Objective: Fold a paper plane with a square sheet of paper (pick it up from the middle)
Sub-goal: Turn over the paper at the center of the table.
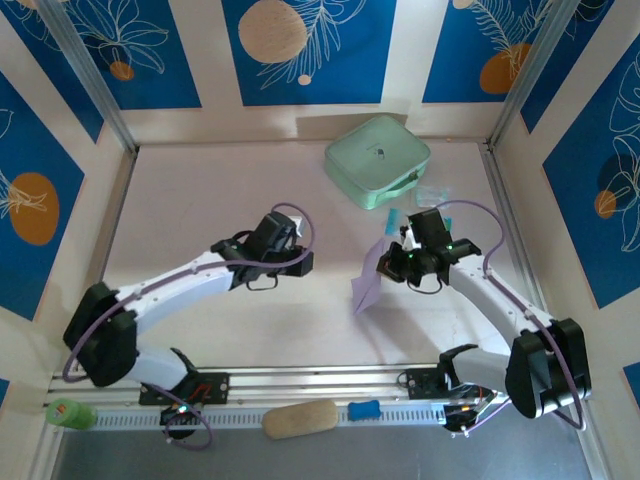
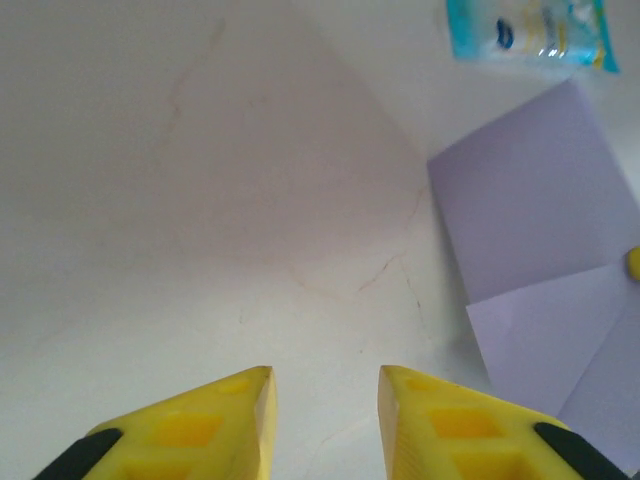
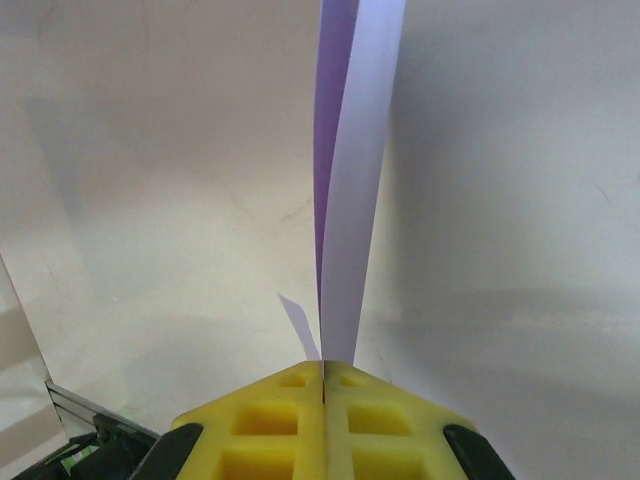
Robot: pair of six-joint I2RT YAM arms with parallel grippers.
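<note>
- The left fingers (image 2: 250,400) are held apart with nothing between them, well above the bare counter (image 1: 200,200), to the left of the paper.
- The right fingers (image 3: 345,385) are pressed together on the square sheet of paper (image 3: 355,150), which is clamped at one edge and raised on edge near the middle of the counter. Whether its lower corner touches cannot be told.
- The sheet is seen doubled over, with its two layers standing slightly apart beyond the grip.
- An early fold is judged to be in hand, as no dart shape is yet formed.
- For a clean crease, the free edges should be matched first. The sheet should then be laid flat so that the fold can be pressed by the left fingers.
- The paper should not be dragged, since it is likely to skew or tear.
- Farther off, a blue packet (image 2: 525,30) lies just beyond the sheet and a mint-green case (image 1: 377,160) sits at the far side. Both are best avoided.
</note>
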